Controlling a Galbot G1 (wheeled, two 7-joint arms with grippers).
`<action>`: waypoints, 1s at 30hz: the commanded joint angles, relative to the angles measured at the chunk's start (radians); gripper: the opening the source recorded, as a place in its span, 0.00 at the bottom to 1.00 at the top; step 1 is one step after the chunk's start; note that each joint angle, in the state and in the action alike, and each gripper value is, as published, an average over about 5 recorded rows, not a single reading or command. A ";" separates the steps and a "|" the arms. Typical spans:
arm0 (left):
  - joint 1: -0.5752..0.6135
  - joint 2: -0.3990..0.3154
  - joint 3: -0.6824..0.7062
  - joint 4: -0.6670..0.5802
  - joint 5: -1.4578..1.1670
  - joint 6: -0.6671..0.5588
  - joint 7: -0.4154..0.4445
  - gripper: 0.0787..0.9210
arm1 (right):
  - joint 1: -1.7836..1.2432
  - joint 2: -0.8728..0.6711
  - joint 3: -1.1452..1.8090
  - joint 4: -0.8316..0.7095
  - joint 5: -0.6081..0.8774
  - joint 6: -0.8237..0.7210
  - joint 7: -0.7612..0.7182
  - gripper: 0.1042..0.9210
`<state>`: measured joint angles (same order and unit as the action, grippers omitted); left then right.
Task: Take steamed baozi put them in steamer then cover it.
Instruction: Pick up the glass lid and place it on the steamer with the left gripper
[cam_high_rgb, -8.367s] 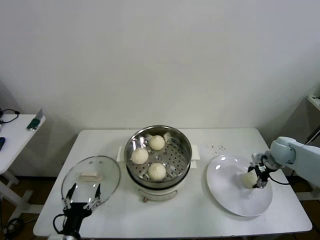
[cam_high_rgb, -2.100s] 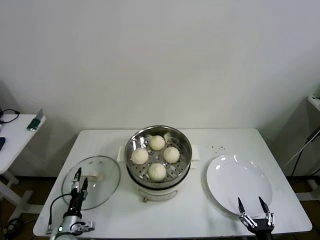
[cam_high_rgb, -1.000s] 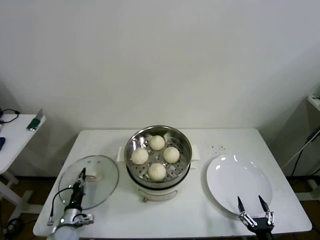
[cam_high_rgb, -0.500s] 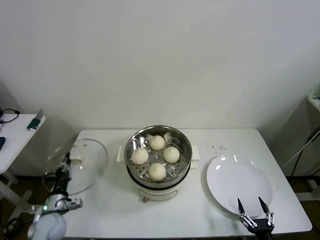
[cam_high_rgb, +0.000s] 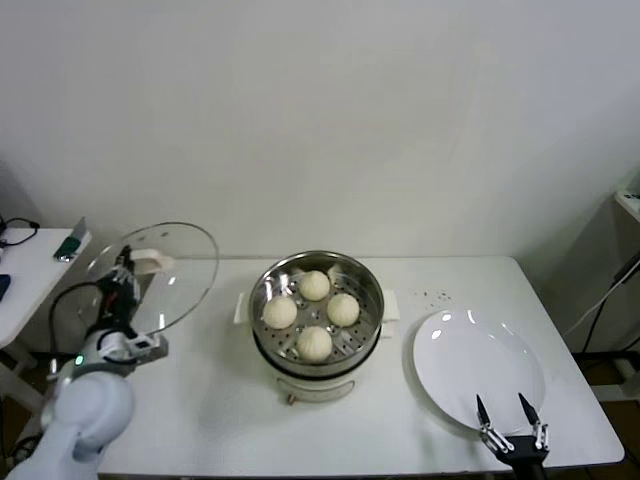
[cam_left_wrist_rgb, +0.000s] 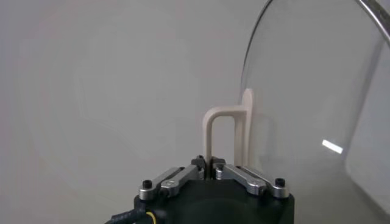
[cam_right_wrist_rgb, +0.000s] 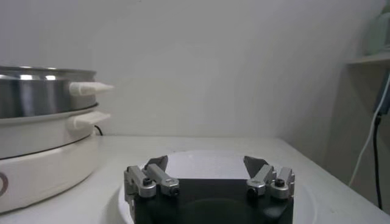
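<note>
Glass round lid with cream handle (cam_high_rgb: 150, 277) has risen off the tabletop (cam_high_rgb: 400, 420), tilted at far left of the steel steamer (cam_high_rgb: 316, 305), left gripper (cam_high_rgb: 124, 275) fingers clamped on its handle; right gripper (cam_high_rgb: 511, 431) open near the white plate (cam_high_rgb: 480, 365); four white buns (cam_high_rgb: 314, 311) inside.

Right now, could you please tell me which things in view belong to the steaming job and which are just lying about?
Part of the job:
- four round cream-white buns in the steamer
- round shiny steel steamer basket on its cream pot base
- round clear glass lid, lifted by its handle in the left hand

Used earlier in the job, now idle:
- flat white plate, bare
- open right hand, at the table's near edge
</note>
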<state>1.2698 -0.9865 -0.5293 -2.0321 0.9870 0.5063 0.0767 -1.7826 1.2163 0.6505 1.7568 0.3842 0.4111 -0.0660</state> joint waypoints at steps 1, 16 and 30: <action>-0.166 -0.077 0.387 -0.162 0.198 0.247 0.231 0.07 | 0.018 0.003 0.003 -0.001 -0.004 -0.002 0.004 0.88; -0.256 -0.401 0.656 -0.012 0.533 0.279 0.364 0.07 | 0.045 -0.020 0.002 -0.032 0.003 0.012 0.003 0.88; -0.259 -0.563 0.704 0.139 0.626 0.264 0.312 0.07 | 0.054 -0.049 0.004 -0.051 0.024 0.024 0.002 0.88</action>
<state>1.0343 -1.4041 0.0978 -1.9971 1.5062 0.7368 0.3859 -1.7330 1.1756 0.6540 1.7129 0.4015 0.4323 -0.0642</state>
